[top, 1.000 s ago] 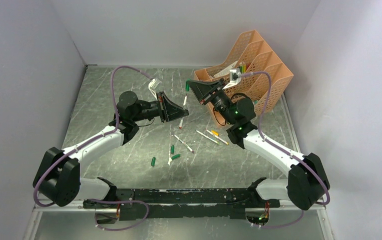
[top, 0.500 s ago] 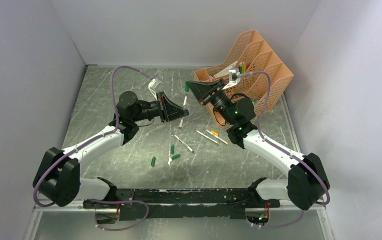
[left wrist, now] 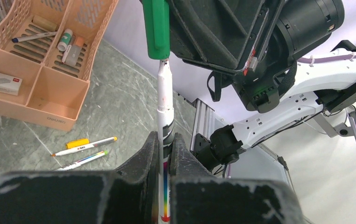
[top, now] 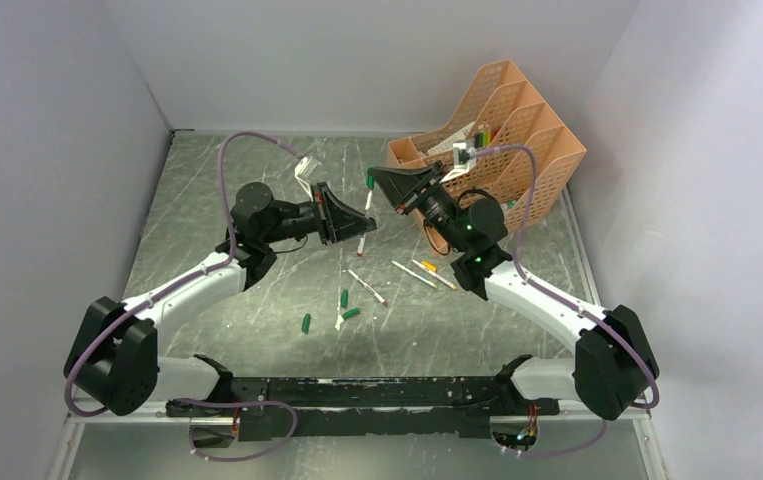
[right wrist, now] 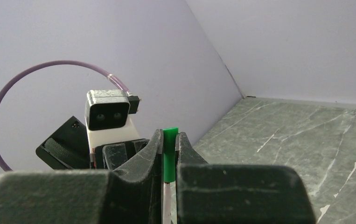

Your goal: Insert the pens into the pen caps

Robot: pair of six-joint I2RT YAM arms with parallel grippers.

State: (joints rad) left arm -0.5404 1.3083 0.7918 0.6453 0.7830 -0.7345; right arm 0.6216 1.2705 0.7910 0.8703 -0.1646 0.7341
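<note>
Pen [left wrist: 164, 107] over grey marbled table [top: 257, 170], lilac walls [top: 357, 60]: long axis 6–12 o'clock, tip toward 12 at cap [left wrist: 156, 28] mouth; left gripper [left wrist: 165, 140] clamps pen, right gripper [right wrist: 169, 140] clamps cap.

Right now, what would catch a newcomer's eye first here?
Above the table's middle, the left gripper holds a white pen whose tip meets a green cap pinched in the right gripper. An orange mesh organiser stands at the far right; spare pens and caps lie scattered nearer the bases.
</note>
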